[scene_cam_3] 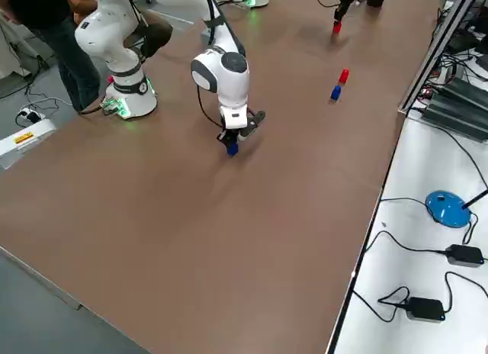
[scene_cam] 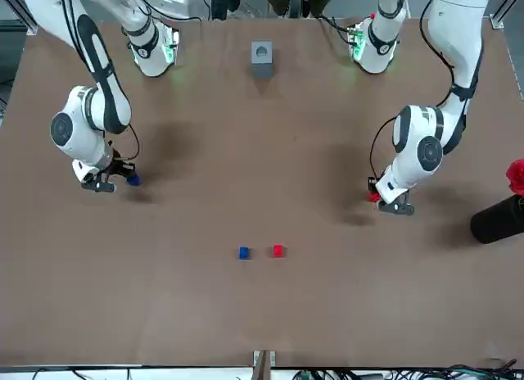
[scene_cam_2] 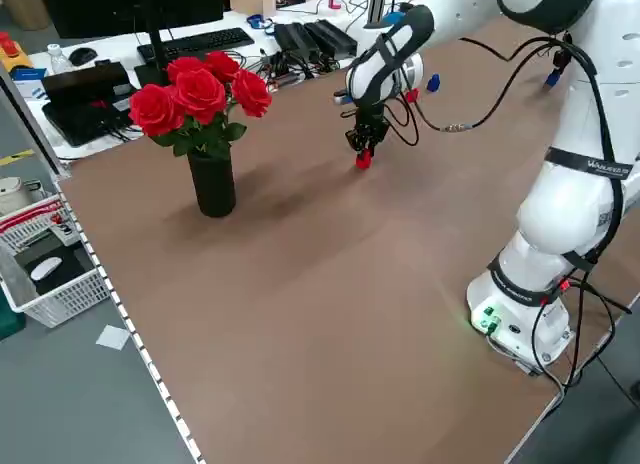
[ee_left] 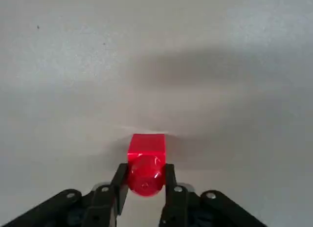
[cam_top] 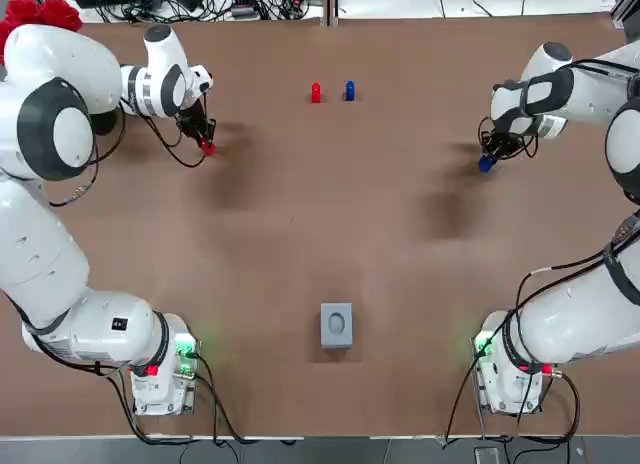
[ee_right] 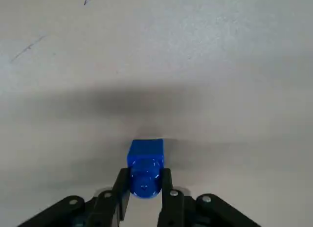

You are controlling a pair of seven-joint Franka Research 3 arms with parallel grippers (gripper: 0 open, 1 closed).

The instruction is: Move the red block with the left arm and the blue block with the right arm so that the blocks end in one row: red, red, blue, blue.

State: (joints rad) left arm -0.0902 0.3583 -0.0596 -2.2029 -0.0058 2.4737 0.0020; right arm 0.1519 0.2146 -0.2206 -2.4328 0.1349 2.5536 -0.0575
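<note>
Left gripper (ee_left: 145, 177) — jaws clamped on the held red block (ee_left: 146, 149), low at the left side of the table (cam_top: 330, 224). Right gripper (ee_right: 145, 182) — jaws clamped on the held blue block (ee_right: 145, 148), low at the right side. Loose red block (cam_top: 316, 92) and loose blue block (cam_top: 349, 90): side by side at far centre, red on the left, well apart from both grippers. Grey box (cam_top: 336, 325): between the arm bases.

Left end effector (ee_left: 145, 180), fingers (ee_left: 119, 185) clamping red block (ee_left: 145, 161)
</note>
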